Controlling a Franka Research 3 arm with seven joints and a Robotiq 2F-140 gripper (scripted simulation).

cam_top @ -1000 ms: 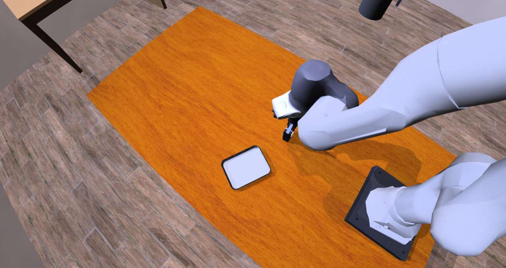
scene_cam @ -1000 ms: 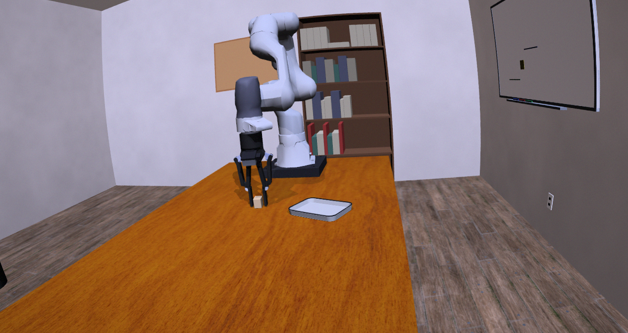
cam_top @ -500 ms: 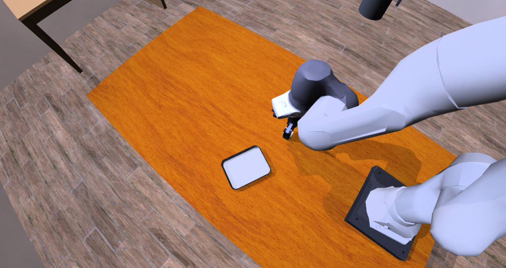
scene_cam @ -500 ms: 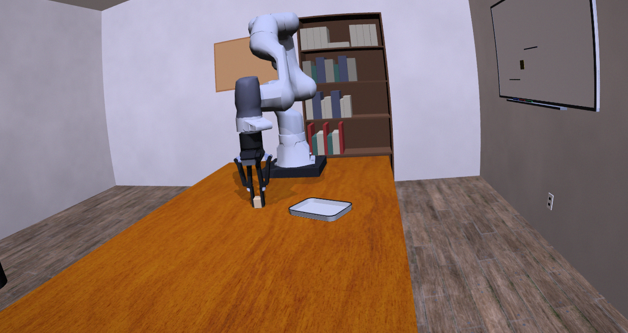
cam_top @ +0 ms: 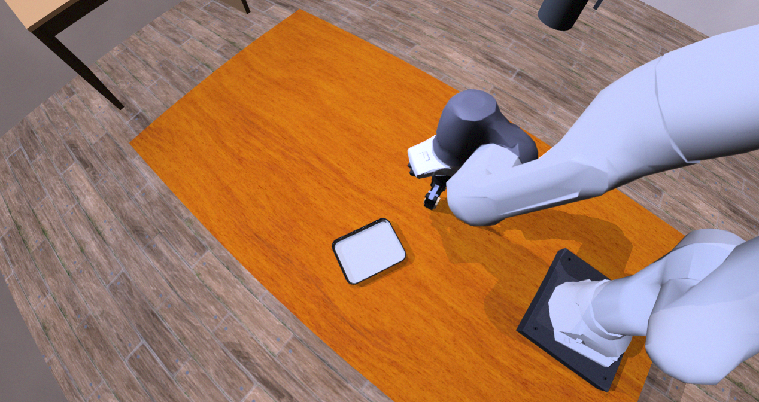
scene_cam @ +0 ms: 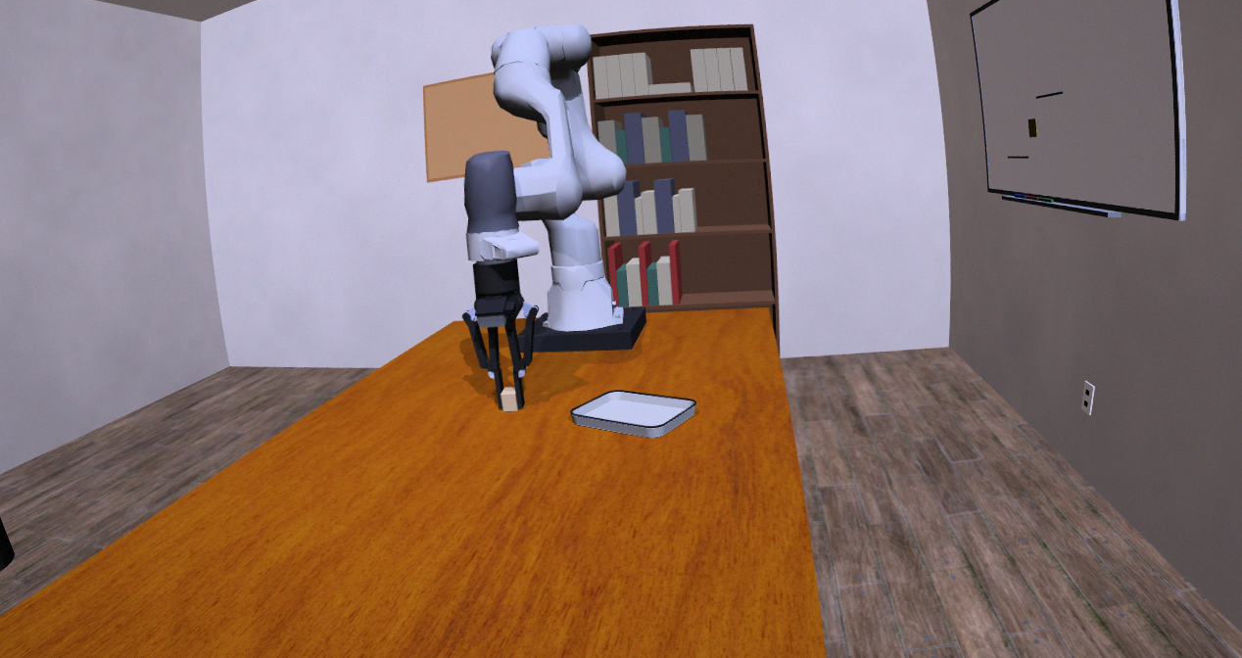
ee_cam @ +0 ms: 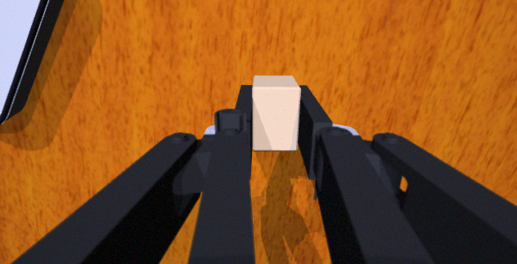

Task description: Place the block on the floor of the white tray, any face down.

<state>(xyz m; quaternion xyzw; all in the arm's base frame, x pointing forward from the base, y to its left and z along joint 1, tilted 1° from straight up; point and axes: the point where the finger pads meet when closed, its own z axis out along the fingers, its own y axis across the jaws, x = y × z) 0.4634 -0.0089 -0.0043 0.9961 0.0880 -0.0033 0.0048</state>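
The block (ee_cam: 275, 112) is a small pale beige cuboid. In the wrist view it sits between my two black finger pads, which press on its left and right sides. My gripper (ee_cam: 273, 105) is shut on it, low over the orange table. In the exterior view the block (scene_cam: 509, 398) shows at the fingertips of the gripper (scene_cam: 507, 384), on or just above the table top. In the top view the arm hides the block and only one fingertip of the gripper (cam_top: 433, 200) shows. The white tray (cam_top: 368, 251) with a dark rim lies apart from the gripper; it also shows in the exterior view (scene_cam: 633, 411) and at the wrist view's upper left edge (ee_cam: 20, 34).
The robot's dark base plate (cam_top: 570, 314) is fixed on the table near one end. The orange table (scene_cam: 486, 496) stretches long toward the exterior camera. A bookshelf (scene_cam: 682, 175) stands behind the table, and a wooden desk (cam_top: 58, 6) stands off to the side.
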